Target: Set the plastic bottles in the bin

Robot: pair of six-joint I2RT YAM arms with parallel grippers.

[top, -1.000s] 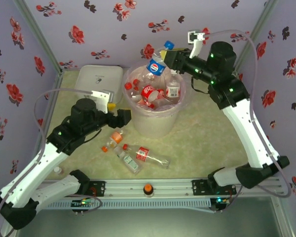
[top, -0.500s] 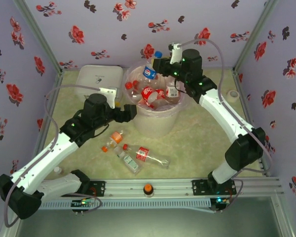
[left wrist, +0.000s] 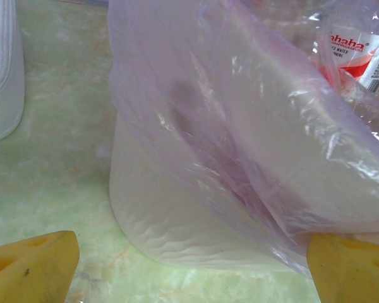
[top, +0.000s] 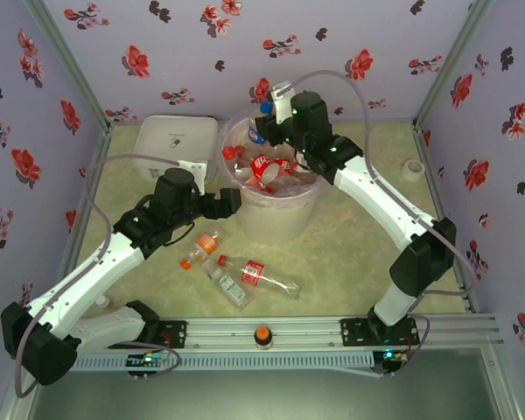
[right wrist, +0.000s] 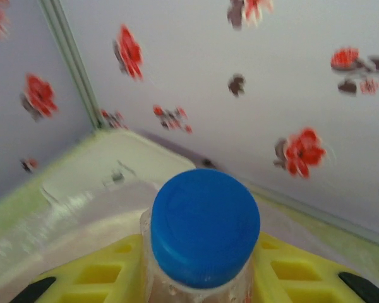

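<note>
Blue-capped bottle (right wrist: 205, 224) gripped at the neck by right gripper (top: 267, 131), yellow fingers (right wrist: 284, 268) clenched on it, above far rim of bin (top: 284, 223). Pile of bottles (top: 269, 166) already inside the pink liner. Three loose bottles (top: 245, 276) lie on table (top: 359, 236) in front of bin. Left gripper (top: 232, 199) spread wide, empty, high beside bin's left wall (left wrist: 177, 208). White lidded box (top: 177, 138) back left
</note>
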